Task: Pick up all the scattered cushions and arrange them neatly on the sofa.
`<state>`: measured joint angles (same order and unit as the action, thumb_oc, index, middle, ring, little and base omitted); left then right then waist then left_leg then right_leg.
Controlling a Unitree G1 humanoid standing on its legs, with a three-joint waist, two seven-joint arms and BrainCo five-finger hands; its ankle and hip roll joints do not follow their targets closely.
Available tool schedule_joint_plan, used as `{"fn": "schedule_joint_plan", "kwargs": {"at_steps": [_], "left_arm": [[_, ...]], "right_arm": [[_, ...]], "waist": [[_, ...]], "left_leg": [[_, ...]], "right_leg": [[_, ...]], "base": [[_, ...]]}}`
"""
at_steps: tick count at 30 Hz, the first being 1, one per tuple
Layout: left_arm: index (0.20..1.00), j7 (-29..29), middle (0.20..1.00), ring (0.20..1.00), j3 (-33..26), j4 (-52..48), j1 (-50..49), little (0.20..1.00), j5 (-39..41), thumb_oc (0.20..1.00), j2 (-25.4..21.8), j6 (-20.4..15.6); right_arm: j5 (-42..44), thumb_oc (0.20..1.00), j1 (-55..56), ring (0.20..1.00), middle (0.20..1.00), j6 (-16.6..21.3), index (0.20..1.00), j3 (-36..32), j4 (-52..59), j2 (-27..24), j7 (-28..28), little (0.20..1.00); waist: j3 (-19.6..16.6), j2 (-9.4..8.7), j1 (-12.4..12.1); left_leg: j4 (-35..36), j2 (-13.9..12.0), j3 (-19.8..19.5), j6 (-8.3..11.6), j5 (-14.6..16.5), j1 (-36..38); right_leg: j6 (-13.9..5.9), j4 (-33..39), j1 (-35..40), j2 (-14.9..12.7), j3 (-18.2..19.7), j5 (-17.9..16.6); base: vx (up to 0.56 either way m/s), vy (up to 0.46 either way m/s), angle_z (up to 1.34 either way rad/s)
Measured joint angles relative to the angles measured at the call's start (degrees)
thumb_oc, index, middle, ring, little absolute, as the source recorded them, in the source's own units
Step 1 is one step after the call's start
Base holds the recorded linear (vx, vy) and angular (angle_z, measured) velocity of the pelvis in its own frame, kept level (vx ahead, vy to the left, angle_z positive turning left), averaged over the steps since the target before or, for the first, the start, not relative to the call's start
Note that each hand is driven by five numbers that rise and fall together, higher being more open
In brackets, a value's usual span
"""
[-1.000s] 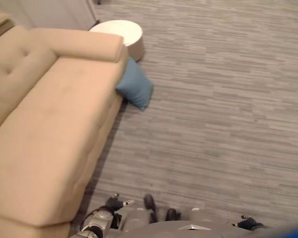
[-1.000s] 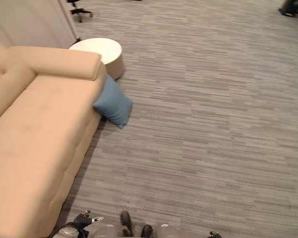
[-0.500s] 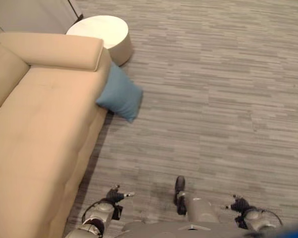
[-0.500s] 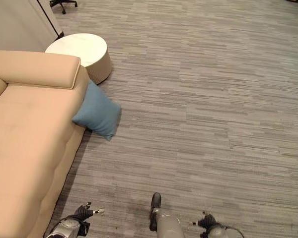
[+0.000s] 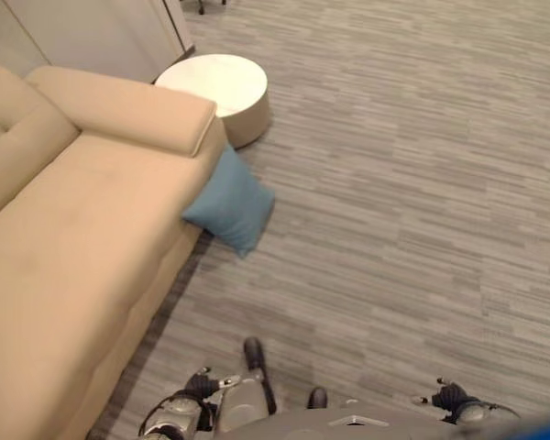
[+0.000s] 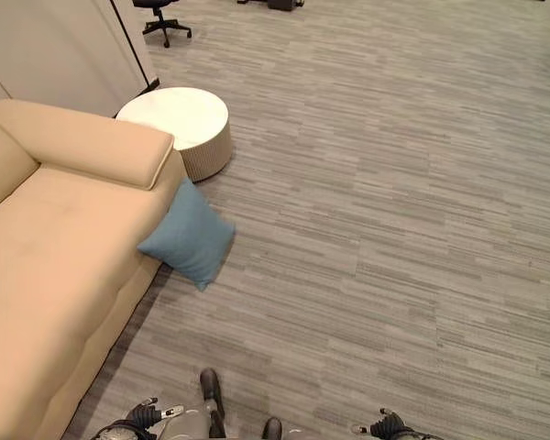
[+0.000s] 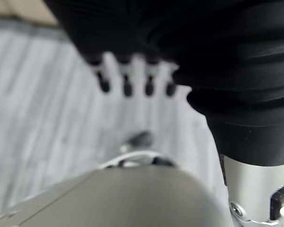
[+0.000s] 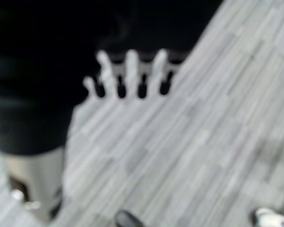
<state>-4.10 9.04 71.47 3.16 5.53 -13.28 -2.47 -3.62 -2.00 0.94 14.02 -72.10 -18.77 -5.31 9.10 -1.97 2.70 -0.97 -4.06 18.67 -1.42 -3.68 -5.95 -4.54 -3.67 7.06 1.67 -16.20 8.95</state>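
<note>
Cushion [image 6: 188, 236], blue, is seen on the floor [image 6: 394, 229], leaned against the sofa [image 6: 55, 247] front, below the armrest. Left hand [image 5: 200, 384] and right hand [image 5: 451, 396] are carried low, fingers relaxed, empty; approach is judged pending.

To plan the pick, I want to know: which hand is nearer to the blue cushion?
Left. The left hand hangs low, below the blue cushion near the sofa; the right hand is far across the floor.
</note>
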Motion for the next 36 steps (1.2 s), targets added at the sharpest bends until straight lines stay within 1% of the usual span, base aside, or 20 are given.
{"fn": "schedule_joint_plan", "kwargs": {"at_steps": [2,3,4,6,7,9,11,13,14,16,18,20,22,24,27,30,32,33,34,36], "left_arm": [[1.000,0.0,1.000,1.000,0.0,0.5,0.3,1.000,0.0,1.000,0.0,0.0],[1.000,-0.1,1.000,1.000,0.1,0.0,0.4,1.000,0.0,1.000,-1.4,-0.1],[1.000,-0.2,1.000,1.000,0.5,-0.5,0.6,1.000,0.0,1.000,-2.3,-0.1],[1.000,-0.2,1.000,1.000,0.4,-0.7,1.3,1.000,0.1,1.000,-2.6,-0.1],[1.000,-0.4,1.000,1.000,-0.2,-0.7,1.4,1.000,0.1,1.000,-2.8,-0.1],[1.000,-1.1,1.000,1.000,-0.7,-0.3,1.8,1.000,0.1,1.000,-2.8,-0.1],[1.000,-1.1,1.000,1.000,-1.5,-0.5,3.0,1.000,0.1,1.000,-2.1,-0.1],[1.000,-1.1,1.000,1.000,-1.2,-0.6,2.2,1.000,0.1,1.000,-1.5,-0.2],[1.000,-1.1,1.000,1.000,-0.5,-0.6,2.1,1.000,0.0,1.000,-0.4,-0.3],[1.000,-1.0,1.000,1.000,-0.1,-0.5,1.6,1.000,0.0,1.000,1.3,-0.4],[1.000,-0.8,1.000,1.000,0.0,-0.4,1.5,1.000,0.1,1.000,2.6,-0.6],[1.000,-0.7,1.000,1.000,-0.1,-0.7,-0.1,1.000,0.1,1.000,3.1,-0.6],[1.000,-0.6,1.000,1.000,-0.1,-1.9,2.2,1.000,1.7,1.000,2.7,-0.8],[1.000,-0.6,1.000,1.000,0.1,-4.7,2.5,1.000,2.6,1.000,1.5,-1.0],[1.000,-0.7,1.000,1.000,0.1,-5.0,1.6,1.000,2.7,1.000,0.8,-0.7],[1.000,-0.8,1.000,1.000,-0.2,-4.7,1.1,1.000,2.7,1.000,0.2,-0.6],[1.000,-0.9,1.000,1.000,0.0,-4.3,0.8,1.000,2.6,1.000,0.5,-0.6],[1.000,-0.8,1.000,1.000,0.1,-3.3,1.3,1.000,2.6,1.000,0.7,-0.6],[1.000,-0.9,1.000,1.000,0.2,-3.4,1.3,1.000,2.6,1.000,-0.3,-0.6],[1.000,-1.0,1.000,1.000,0.2,-4.9,1.3,1.000,2.7,1.000,-2.1,-0.6]], "right_arm": [[0.0,1.000,1.2,1.000,1.000,0.0,1.000,0.6,3.2,0.3,0.2,1.000],[0.0,1.000,1.9,1.000,1.000,0.4,1.000,1.4,6.9,0.6,0.3,1.000],[0.0,1.000,1.9,1.000,1.000,0.8,1.000,1.4,7.9,0.9,0.4,1.000],[0.0,1.000,1.8,1.000,1.000,0.8,1.000,1.2,7.6,1.3,0.6,1.000],[0.1,1.000,1.3,1.000,1.000,0.7,1.000,0.9,7.3,1.7,0.6,1.000],[0.1,1.000,0.2,1.000,1.000,0.7,1.000,0.7,7.1,2.2,0.7,1.000],[0.1,1.000,-0.7,1.000,1.000,0.7,1.000,-0.1,7.0,2.1,0.6,1.000],[0.1,1.000,0.0,1.000,1.000,0.8,1.000,-0.1,7.0,2.1,0.7,1.000],[0.1,1.000,0.3,1.000,1.000,0.8,1.000,-0.8,5.6,1.6,0.6,1.000],[0.1,1.000,-0.5,1.000,1.000,0.5,1.000,-1.1,4.5,1.6,0.7,1.000],[0.1,1.000,0.1,1.000,1.000,0.7,1.000,-2.3,4.6,1.7,1.1,1.000],[0.2,1.000,-0.3,1.000,1.000,1.4,1.000,-2.0,5.9,0.6,0.9,1.000],[1.2,1.000,-0.4,1.000,1.000,1.0,1.000,-2.0,4.8,1.0,0.6,1.000],[1.3,1.000,-0.2,1.000,1.000,0.7,1.000,-1.8,4.7,1.5,0.5,1.000],[1.6,1.000,0.0,1.000,1.000,1.0,1.000,0.1,5.4,1.5,0.5,1.000],[1.5,1.000,1.1,1.000,1.000,1.1,1.000,0.5,5.3,1.7,0.5,1.000],[1.2,1.000,1.5,1.000,1.000,1.0,1.000,0.9,5.6,1.1,0.5,1.000],[1.2,1.000,2.5,1.000,1.000,0.8,1.000,0.7,8.0,0.2,0.6,1.000],[1.2,1.000,2.5,1.000,1.000,0.8,1.000,1.0,8.4,0.9,0.6,1.000],[1.2,1.000,2.7,1.000,1.000,0.8,1.000,1.6,11.1,1.0,0.6,1.000]], "waist": [[-0.3,0.68,-0.1],[-0.6,-0.48,0.3],[-1.3,-2.40,0.9],[-1.4,-2.32,0.9],[-1.2,-1.60,0.6],[-1.0,-1.30,0.9],[-1.1,-1.06,1.9],[-1.9,-0.95,3.0],[-1.6,0.91,3.2],[-2.0,1.84,3.0],[-1.7,-0.09,2.6],[-2.4,-1.42,1.3],[-0.8,-4.18,-1.1],[-0.1,-5.59,-2.1],[-0.7,-4.21,-1.4],[-1.5,-4.57,-1.0],[-1.3,-3.18,-0.4],[-0.7,-0.22,0.5],[-0.7,-1.03,0.5],[-1.5,-3.67,0.0]], "left_leg": [[0.1,-1.0,0.4,-0.34,2.4,2.7],[0.0,0.9,0.5,-1.25,4.2,4.4],[1.9,4.4,-0.5,-2.69,5.2,6.9],[4.2,6.4,-2.3,-3.49,5.6,10.4],[4.8,6.2,-3.3,-3.02,6.6,11.7],[5.0,6.2,-4.5,-0.54,8.4,14.1],[5.1,6.3,-7.8,0.66,12.2,17.1],[4.6,5.1,-10.6,2.00,15.9,22.0],[2.5,3.1,-10.5,3.18,16.8,23.4],[-3.0,1.4,-10.4,6.26,15.0,23.2],[-24.1,-0.3,-11.9,12.53,8.1,15.5],[-40.4,-3.3,-10.0,13.61,4.6,6.3],[-43.2,-5.1,-3.0,9.93,6.9,-2.5],[-29.3,-4.9,1.5,8.95,6.6,-4.9],[-6.3,-4.1,5.5,8.05,2.2,-4.7],[-10.2,-2.4,5.6,5.38,1.8,-4.0],[-5.8,-0.2,2.3,2.90,2.3,-0.4],[-0.4,-1.7,2.4,-1.15,2.8,3.6],[1.1,-1.0,2.1,-3.01,2.2,5.4],[1.8,1.8,-0.2,-4.88,3.8,6.1]], "right_leg": [[-2.39,-21.5,-7.9,-3.0,-0.1,1.4],[-3.85,-43.0,-18.4,-9.7,-0.6,-0.6],[-4.99,-46.7,-24.1,-15.2,-0.1,1.0],[-4.91,-37.1,-27.1,-16.1,0.4,1.6],[-3.86,-26.2,-27.2,-12.8,1.5,0.5],[-2.19,-10.5,-28.0,-9.2,1.2,-5.9],[-4.25,6.6,-28.4,-7.5,3.5,-11.6],[-3.44,2.5,-28.0,-7.6,6.8,-12.3],[-1.92,-2.5,-28.2,-6.7,6.6,-15.6],[-0.26,-6.8,-27.0,-6.3,7.1,-15.9],[6.51,-6.1,-20.4,-7.2,4.9,-12.7],[9.94,-0.4,-13.9,-5.7,4.3,-10.7],[11.00,2.8,-10.6,-5.8,3.2,-10.0],[10.08,6.4,-6.7,-4.5,1.9,-10.2],[7.37,8.9,-1.0,-0.1,-0.7,-7.8],[5.29,7.2,1.0,0.0,-2.1,-4.8],[2.93,0.0,-0.5,-0.2,-2.1,-3.3],[-1.38,-15.8,-5.6,-0.4,-3.3,-0.1],[-3.05,-25.3,-9.8,-3.4,-3.9,2.8],[-4.35,-31.8,-14.7,-7.8,-1.4,5.6]], "base": [[0.38,0.165,-0.14],[0.28,0.079,0.14],[0.45,0.038,0.33],[0.45,-0.036,0.44],[0.42,-0.089,0.50],[0.55,-0.130,0.64],[0.51,-0.108,0.84],[0.46,-0.145,0.80],[0.65,-0.284,0.63],[0.49,-0.330,0.57],[0.29,-0.319,0.60],[0.38,-0.355,0.26],[0.24,-0.082,0.38],[0.28,-0.012,0.20],[0.31,0.023,0.02],[0.17,0.072,0.07],[0.11,0.057,0.27],[0.18,0.066,0.52],[0.18,0.034,0.68],[0.13,-0.016,0.49]]}}
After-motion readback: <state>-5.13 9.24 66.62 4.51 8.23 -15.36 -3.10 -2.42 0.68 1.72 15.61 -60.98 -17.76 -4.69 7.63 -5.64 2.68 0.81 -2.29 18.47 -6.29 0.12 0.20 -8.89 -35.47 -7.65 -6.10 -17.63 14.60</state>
